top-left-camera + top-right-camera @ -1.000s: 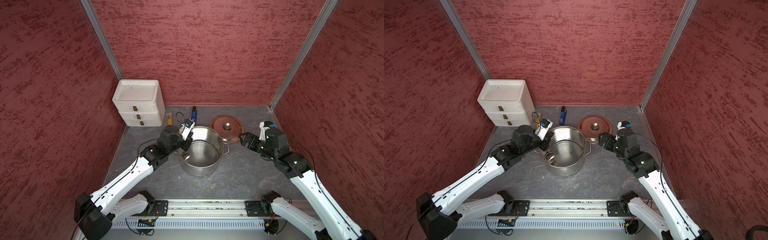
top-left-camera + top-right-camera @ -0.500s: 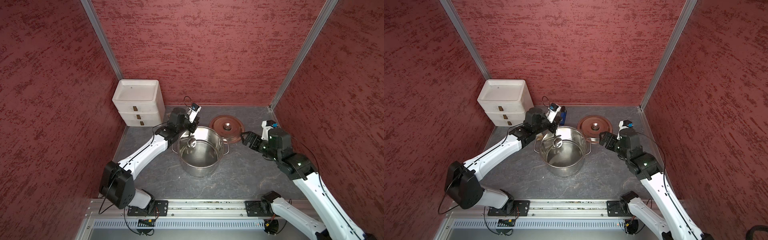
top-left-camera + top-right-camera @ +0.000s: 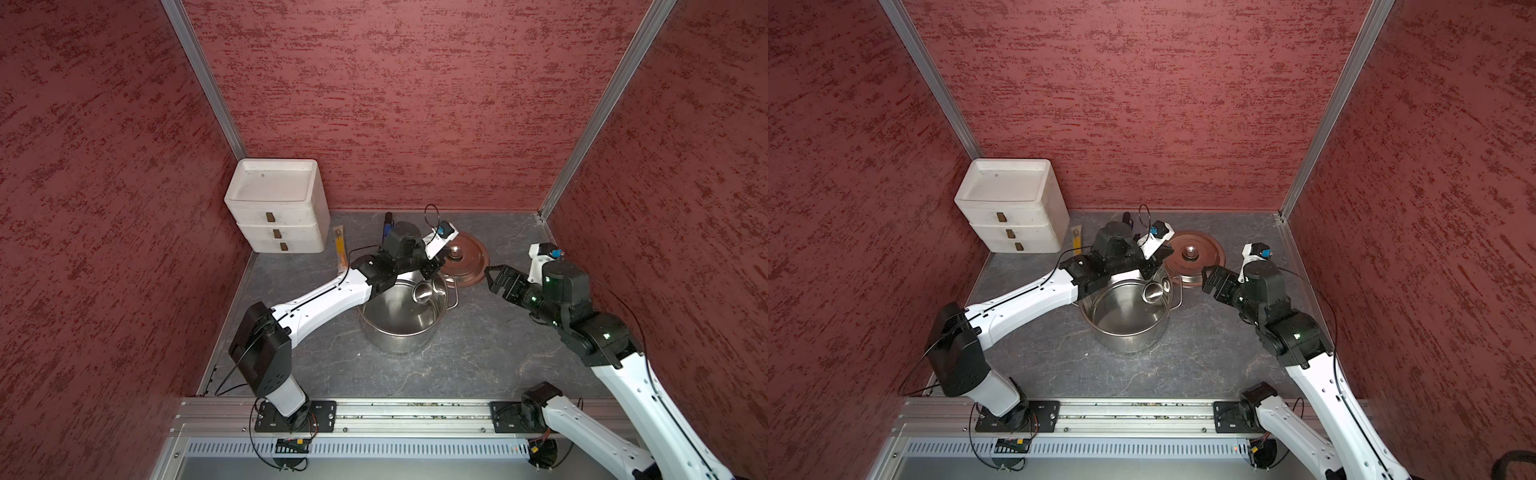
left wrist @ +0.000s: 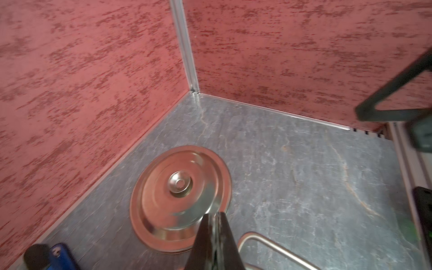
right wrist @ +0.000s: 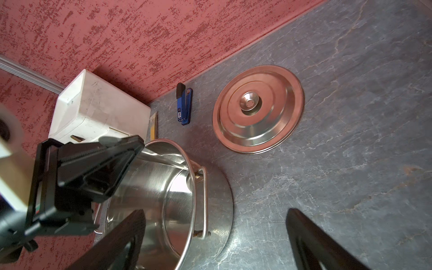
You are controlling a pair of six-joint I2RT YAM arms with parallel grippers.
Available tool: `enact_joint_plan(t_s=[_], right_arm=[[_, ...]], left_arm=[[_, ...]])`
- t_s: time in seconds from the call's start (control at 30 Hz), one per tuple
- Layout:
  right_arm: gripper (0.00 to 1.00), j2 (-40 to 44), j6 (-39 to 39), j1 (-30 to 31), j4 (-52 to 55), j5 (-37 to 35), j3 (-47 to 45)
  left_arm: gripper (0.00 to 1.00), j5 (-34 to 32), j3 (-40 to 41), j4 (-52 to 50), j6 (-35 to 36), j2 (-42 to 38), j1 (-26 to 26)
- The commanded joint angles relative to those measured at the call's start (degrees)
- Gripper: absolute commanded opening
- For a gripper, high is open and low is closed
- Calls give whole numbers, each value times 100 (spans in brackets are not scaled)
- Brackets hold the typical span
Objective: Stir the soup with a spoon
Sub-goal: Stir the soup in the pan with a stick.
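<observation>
Clamping slim metal ladle (image 3: 420, 294), left pincer (image 4: 214, 218) tops shiny steel stockpot (image 3: 399, 338). Right pincer (image 3: 489, 280) gapes at three o'clock, beside round steel lid (image 3: 471, 259).

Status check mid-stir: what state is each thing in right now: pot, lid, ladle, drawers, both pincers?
Pot: upright, uncovered, no liquid visible inside.
Lid: off, lying knob up beside the pot.
Ladle: held by its handle, bowl inside the pot.
Drawer unit: all three drawers shut.
Left pincer: shut on the ladle.
Right pincer: open, empty, beside the pot.
</observation>
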State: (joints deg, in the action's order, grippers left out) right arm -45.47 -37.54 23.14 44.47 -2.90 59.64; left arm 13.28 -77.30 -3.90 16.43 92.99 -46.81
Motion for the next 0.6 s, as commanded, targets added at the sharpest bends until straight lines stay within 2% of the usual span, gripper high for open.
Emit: enact_joint_plan(t_s=[0.0, 0.37, 0.57], right_arm=[[98, 63, -51, -7, -24, -104, 32], [99, 41, -179, -11, -184, -27, -119], [98, -27, -190, -11, -248, 38, -112]], left_arm=[[0, 28, -52, 115, 50, -242, -295], [0, -449, 1276, -423, -469, -1617, -1238], [0, -1097, 1895, -915, -551, -2364, -1212]])
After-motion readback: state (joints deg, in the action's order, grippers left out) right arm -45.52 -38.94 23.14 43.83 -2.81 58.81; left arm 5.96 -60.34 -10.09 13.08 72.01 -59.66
